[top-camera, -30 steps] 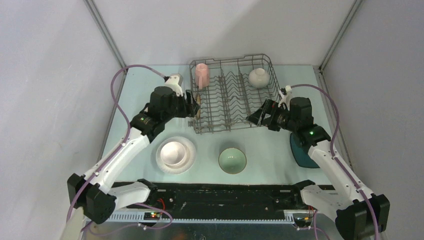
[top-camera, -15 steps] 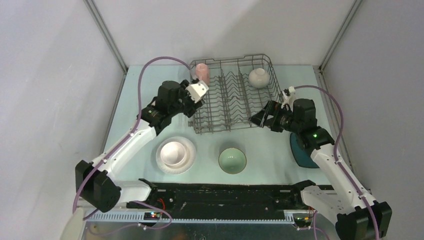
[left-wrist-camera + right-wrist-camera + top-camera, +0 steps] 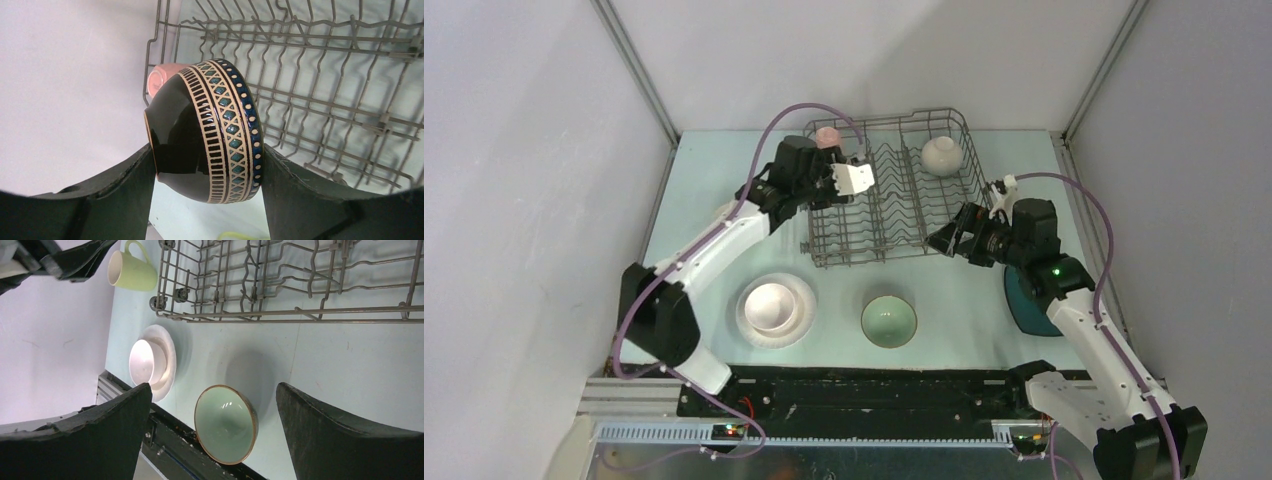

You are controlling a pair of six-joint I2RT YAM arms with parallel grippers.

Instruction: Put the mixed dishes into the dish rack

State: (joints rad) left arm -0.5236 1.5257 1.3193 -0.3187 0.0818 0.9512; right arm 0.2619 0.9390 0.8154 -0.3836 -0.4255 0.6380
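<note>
With its jaws clamped across the brown bowl [image 3: 185,135], held on edge over the far-left part of the dish rack [image 3: 894,205], the left gripper [image 3: 206,160] risks the glossy glaze slipping or knocking the nearby pink mug [image 3: 160,80], while the right gripper [image 3: 212,390] hovers empty, jaws apart.

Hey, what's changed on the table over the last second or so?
The left gripper, holding the brown bowl, swung from the dish rack's left side up over its left rows, near the pink mug. The right gripper barely moved and stays open. The white bowl, pale pink bowl, white plate, pale green bowl and teal plate stayed put.
</note>
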